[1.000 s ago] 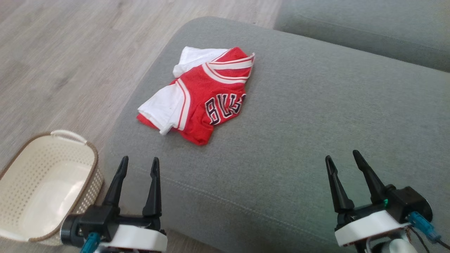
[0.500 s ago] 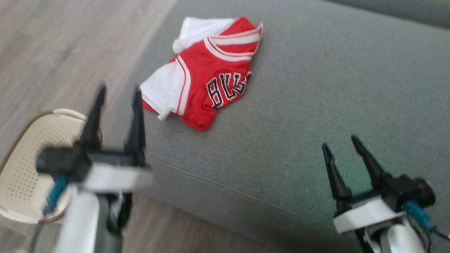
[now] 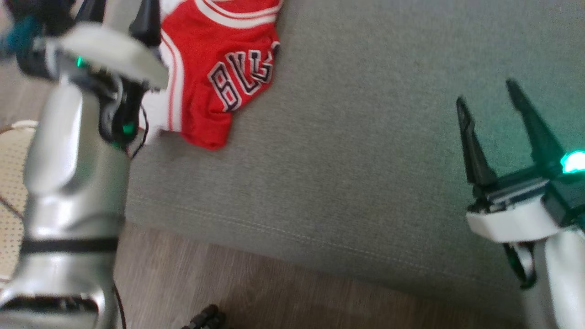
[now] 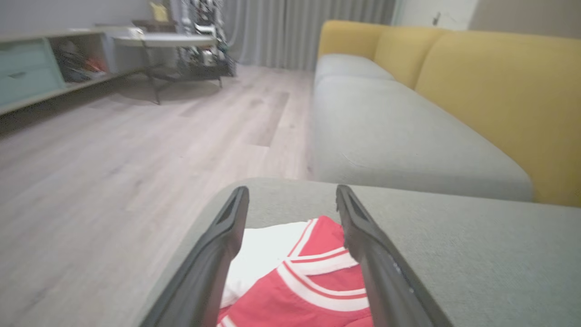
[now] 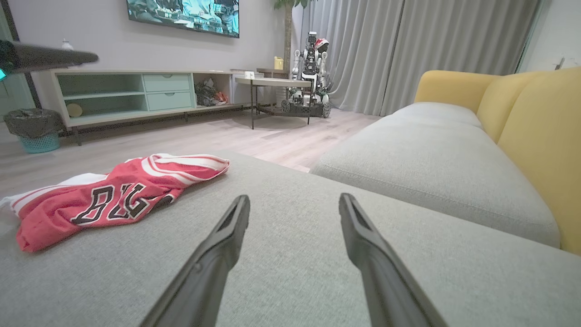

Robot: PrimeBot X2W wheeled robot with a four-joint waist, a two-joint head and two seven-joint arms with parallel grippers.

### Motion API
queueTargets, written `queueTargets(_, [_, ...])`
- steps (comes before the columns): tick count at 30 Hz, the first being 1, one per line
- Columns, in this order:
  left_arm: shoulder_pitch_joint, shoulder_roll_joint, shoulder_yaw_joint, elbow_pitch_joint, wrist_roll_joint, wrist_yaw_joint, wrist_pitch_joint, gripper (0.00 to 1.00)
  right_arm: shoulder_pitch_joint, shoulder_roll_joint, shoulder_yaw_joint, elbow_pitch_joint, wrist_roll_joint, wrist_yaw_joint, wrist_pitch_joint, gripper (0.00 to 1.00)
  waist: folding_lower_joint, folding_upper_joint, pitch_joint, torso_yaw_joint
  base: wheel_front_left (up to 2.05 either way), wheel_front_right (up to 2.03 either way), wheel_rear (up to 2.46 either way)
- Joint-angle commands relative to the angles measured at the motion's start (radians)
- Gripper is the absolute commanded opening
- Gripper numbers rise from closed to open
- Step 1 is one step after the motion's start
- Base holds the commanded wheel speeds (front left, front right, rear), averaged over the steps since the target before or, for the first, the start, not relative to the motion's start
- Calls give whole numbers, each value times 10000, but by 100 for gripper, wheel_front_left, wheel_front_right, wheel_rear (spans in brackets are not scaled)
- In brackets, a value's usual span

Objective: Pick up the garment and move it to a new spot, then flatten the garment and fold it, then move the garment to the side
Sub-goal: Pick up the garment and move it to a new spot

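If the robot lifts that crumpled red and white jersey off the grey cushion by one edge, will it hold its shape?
Probably not: the jersey already lies in soft folds, so it would likely hang limp from the pinch. It looks thin, so probably light. Pushed, it may bunch up rather than slide, since the cushion is textured fabric.

Identify the jersey (image 3: 205,82) by its red fabric, white striped trim, white panel and black lettering edged in white. Note the grey sofa cushion (image 3: 365,137), the yellow backrest (image 4: 499,91), the pale wood-grain floor (image 4: 113,136) and the cream perforated basket (image 3: 11,164).
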Motion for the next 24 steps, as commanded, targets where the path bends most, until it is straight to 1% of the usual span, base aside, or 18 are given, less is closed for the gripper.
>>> queueTargets(1, [-878,691,-242,112,-648,-54,550,100,-403,-161,286,-634,-129,-4,-63,100,-4,0,857,-489,0,0,0])
queueTargets(4, [-1724,1164,-1068,969,-1600,-57,1415,100,-708,-254,370,-1044,-241,-4,-63,100,-4,0,1331,-635,0,0,0])
queueTargets(7, [-2339,1538,-1707,1771,-2409,-59,2067,100,-940,-333,490,-1324,-314,-4,-63,100,-4,0,1705,-799,0,0,0])
queueTargets(8, [-2339,1538,-1707,1771,-2409,-59,2067,100,-940,-333,490,-1324,-314,-4,-63,100,-4,0,1705,-799,0,0,0])
queueTargets(12, [-2892,1960,-2399,2615,-3264,-59,2722,100,-1180,-366,452,-1664,-367,-4,-63,100,-4,0,2066,-1015,0,0,0])
queueTargets(15, [-3114,2218,-2833,3242,-3596,-60,3070,100,-1249,-359,378,-1841,-379,-4,-63,100,-4,0,2248,-1163,0,0,0])
queueTargets(20, [-3202,2429,-3494,4034,-4078,-60,3530,100,-1317,-372,319,-2000,-363,-4,-63,100,-4,0,2485,-1335,0,0,0])
queueTargets(23, [-3175,2486,-3838,4210,-4366,-60,3366,100,-1356,-336,296,-2038,-361,-4,-63,100,-4,0,2569,-1375,0,0,0])
queueTargets(24, [-3146,2514,-3965,4235,-4438,-60,3232,56,-1380,-317,305,-2026,-358,-4,-63,100,-4,0,2573,-1390,0,0,0])
